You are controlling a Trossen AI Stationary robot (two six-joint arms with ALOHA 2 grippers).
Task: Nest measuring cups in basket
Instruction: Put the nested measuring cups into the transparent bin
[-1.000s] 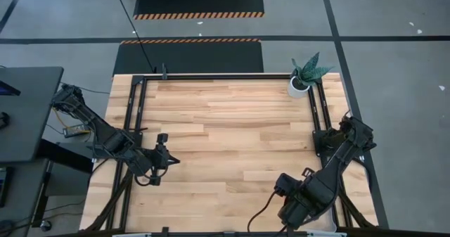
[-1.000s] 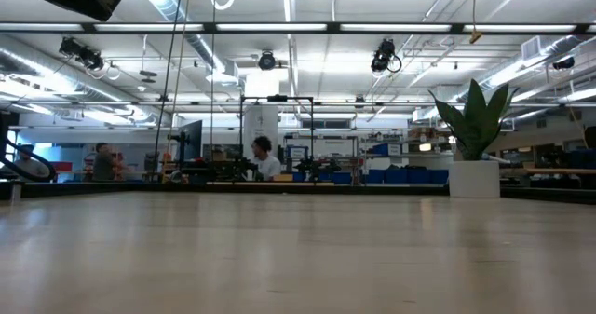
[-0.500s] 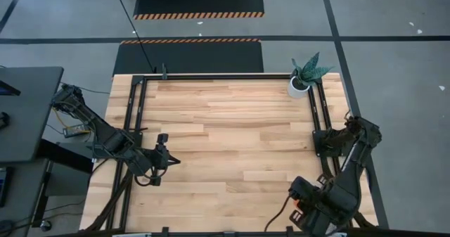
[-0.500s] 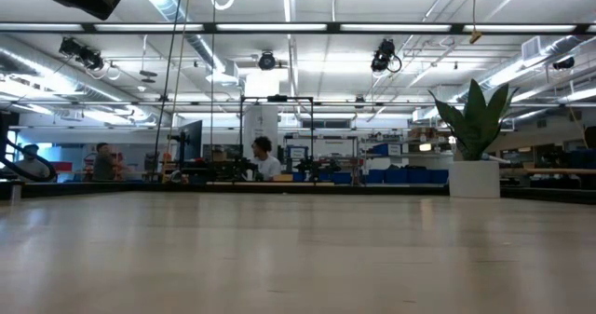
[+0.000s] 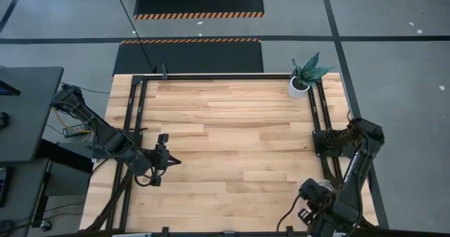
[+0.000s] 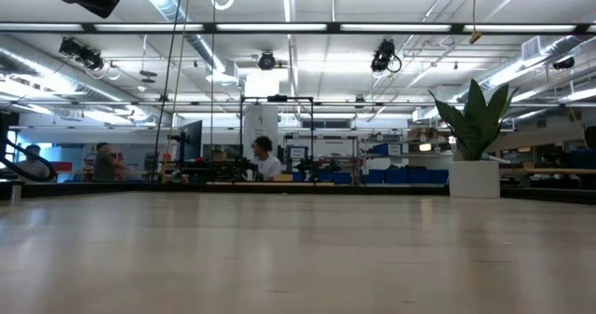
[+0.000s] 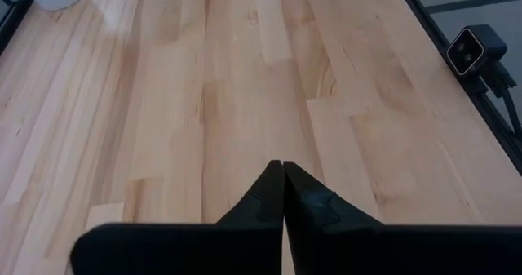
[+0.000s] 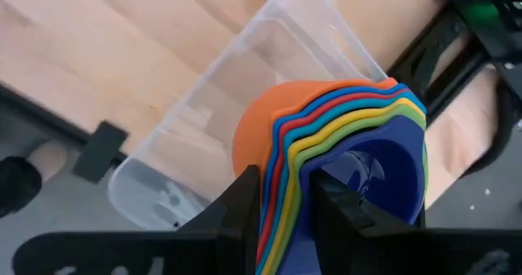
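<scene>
My right gripper pinches the nested stack of coloured plastic measuring cups over the clear plastic rectangular basket at the table's near right corner. My left gripper waits, pressed closed, empty.

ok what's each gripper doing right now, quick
left gripper: shut, empty, well above the bare table.
right gripper: shut on the nested measuring cups, above the basket.
</scene>
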